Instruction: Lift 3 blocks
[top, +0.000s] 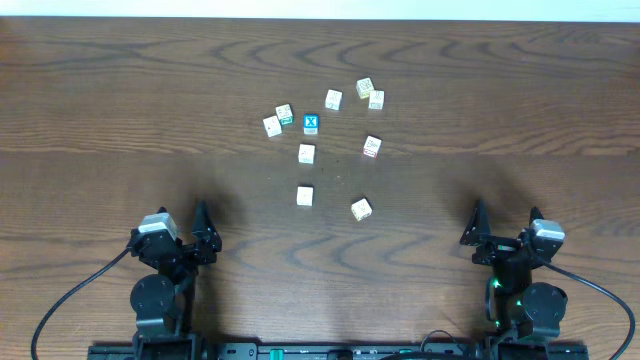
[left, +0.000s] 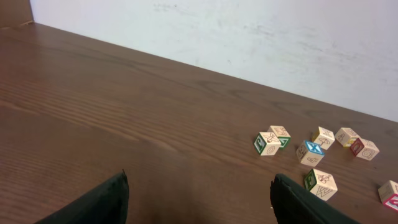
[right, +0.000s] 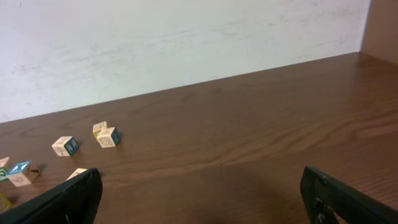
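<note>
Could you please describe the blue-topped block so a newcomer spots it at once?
On the wooden table, find the scatter of small cubes near its middle. The blue-topped block lies just right of a close pair of pale cubes. It alone shows a bright blue top with a white X.

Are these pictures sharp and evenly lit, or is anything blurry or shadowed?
Overhead: even light, the small cream wooden cubes sharp, faint soft shadows on the brown wooden table ahead of each arm. Left wrist: the left arm's black fingers blur at the bottom edge, cubes crisp. Right wrist: the right arm's fingers equally soft.
</note>
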